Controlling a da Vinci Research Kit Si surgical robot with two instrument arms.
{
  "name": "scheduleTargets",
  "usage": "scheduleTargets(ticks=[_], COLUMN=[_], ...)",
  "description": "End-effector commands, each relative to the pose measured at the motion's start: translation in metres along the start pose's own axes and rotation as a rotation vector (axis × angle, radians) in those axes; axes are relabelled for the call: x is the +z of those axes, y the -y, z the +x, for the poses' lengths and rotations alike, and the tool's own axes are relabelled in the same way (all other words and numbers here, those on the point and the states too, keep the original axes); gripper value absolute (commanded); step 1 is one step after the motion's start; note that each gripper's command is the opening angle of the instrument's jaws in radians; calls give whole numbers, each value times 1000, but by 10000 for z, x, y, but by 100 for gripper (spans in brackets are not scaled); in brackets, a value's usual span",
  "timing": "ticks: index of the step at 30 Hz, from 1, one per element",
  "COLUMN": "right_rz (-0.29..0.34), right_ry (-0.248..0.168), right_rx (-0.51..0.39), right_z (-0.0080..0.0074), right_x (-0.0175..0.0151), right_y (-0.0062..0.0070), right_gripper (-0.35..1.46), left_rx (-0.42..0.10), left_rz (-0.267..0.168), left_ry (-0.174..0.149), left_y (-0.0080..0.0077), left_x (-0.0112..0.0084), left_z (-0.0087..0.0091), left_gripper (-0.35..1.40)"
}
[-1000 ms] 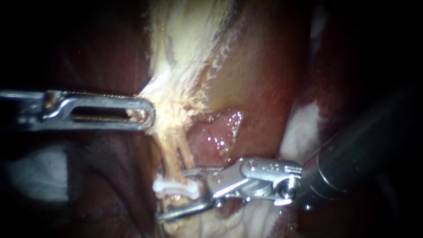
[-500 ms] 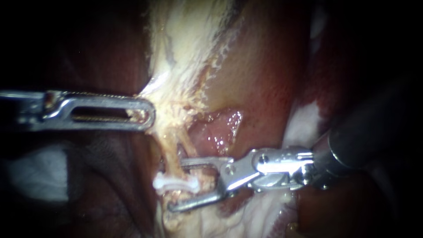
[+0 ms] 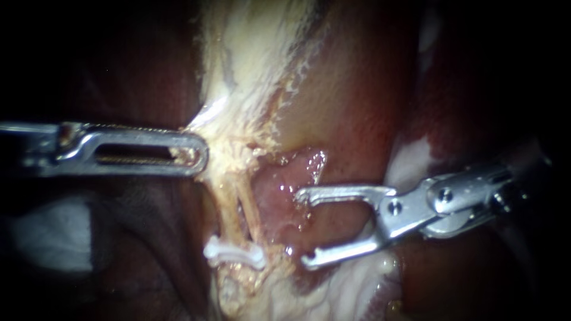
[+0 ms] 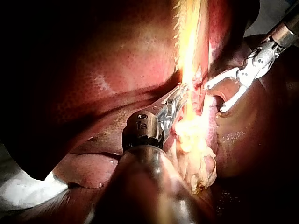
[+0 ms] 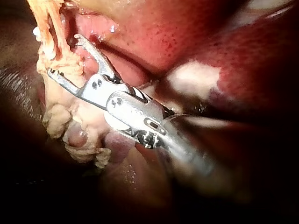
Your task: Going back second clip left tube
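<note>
Since a second ago the right instrument's pincer [image 3: 302, 227] has backed off the white clip [image 3: 235, 252], which stays across the left tube just beyond its lower tip. The pincer gapes wide and holds nothing. The left instrument's pincer [image 3: 199, 153] stays clamped on pale tissue [image 3: 238, 148].

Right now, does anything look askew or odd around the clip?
Nothing stands out. The white clip sits across the tube; the right instrument, jaws open, is clear of it, and the left instrument grips the pale tissue.
</note>
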Motion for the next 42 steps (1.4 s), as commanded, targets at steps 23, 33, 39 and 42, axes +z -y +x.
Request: scheduleTargets(ticks=[23,33,39,42], right_rz=[-24,-24,-24,-24], right_ry=[-4,-4,-4,-4], right_rx=[-37,-37,-37,-37], right_z=[25,25,25,26], right_x=[-42,-42,-42,-42], right_y=[2,3,3,3], right_gripper=[60,60,60,60], left_rx=[14,11,11,10], left_rz=[2,7,7,7], left_ry=[5,1,1,0], left_y=[-32,-23,-23,-22], left_x=[76,88,87,86], left_z=[13,10,10,10], left_gripper=[-35,-35,-35,-35])
